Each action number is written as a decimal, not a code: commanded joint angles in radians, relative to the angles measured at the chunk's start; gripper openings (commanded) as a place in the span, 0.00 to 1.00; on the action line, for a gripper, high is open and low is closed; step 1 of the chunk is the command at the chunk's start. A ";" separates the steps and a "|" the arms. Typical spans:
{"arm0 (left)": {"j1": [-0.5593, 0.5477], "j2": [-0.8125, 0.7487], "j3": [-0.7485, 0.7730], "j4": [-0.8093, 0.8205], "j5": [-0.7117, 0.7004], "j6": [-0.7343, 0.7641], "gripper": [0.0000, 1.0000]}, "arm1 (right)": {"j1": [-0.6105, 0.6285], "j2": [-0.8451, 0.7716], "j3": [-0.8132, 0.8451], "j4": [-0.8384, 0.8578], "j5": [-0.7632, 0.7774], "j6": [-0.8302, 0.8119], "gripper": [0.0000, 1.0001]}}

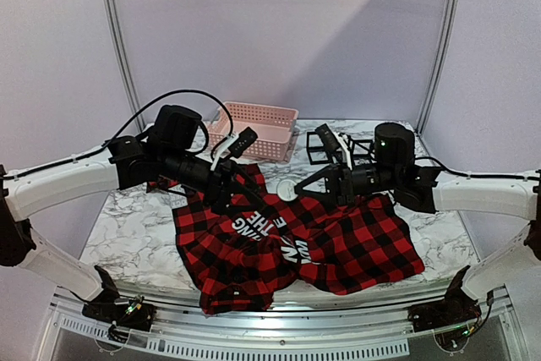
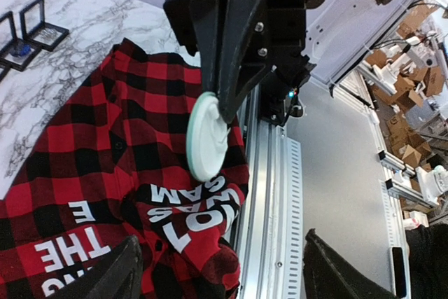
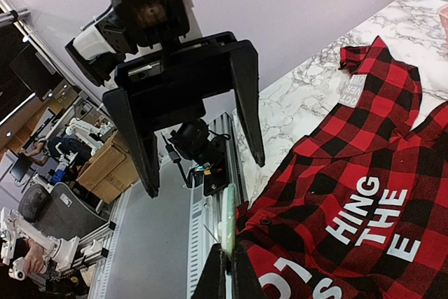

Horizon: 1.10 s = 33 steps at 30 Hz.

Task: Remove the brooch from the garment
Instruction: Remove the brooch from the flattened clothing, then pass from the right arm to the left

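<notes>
- My right claw (image 2: 220,106) is pinching the brooch (image 2: 208,138), a pale round disc, by its rim. The disc sits just above the shirt (image 2: 91,145), near the white lettering and close to the near edge of the tabletop (image 2: 63,47).
- My left claw (image 3: 206,176) is spread wide and grips nothing. It hangs facing the right one, over the cloth.
- I cannot tell whether the pin is out of the cloth, because the disc hides its own back in every view.
- First risk: if the pin is in and I pull, the shirt comes up with the brooch. Nothing is pressing the cloth down, and the hem already lies at the near edge, so the whole shirt could slide off.
- Second risk: the grip is on a thin rim. A tug from snagged cloth could twist the disc out of the fingers and drop it past the edge.
- Third risk: a hard pull against a caught pin could tear the flannel or bend the pin.
- Fourth risk: the two claws are near each other, so bringing the left down to hold the cloth could knock the right one or the disc.
</notes>
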 commanded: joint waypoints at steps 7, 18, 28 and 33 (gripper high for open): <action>0.004 0.066 -0.018 0.064 0.129 -0.037 0.49 | 0.029 0.072 0.066 -0.040 -0.064 -0.006 0.00; 0.002 0.087 -0.015 0.080 0.141 -0.064 0.31 | 0.058 0.092 0.084 -0.060 -0.077 -0.017 0.00; 0.002 0.088 0.003 0.021 0.076 -0.036 0.28 | 0.068 0.086 0.084 -0.059 -0.068 -0.016 0.00; 0.002 0.088 -0.004 0.054 0.112 -0.058 0.24 | 0.070 0.098 0.094 -0.064 -0.086 -0.015 0.00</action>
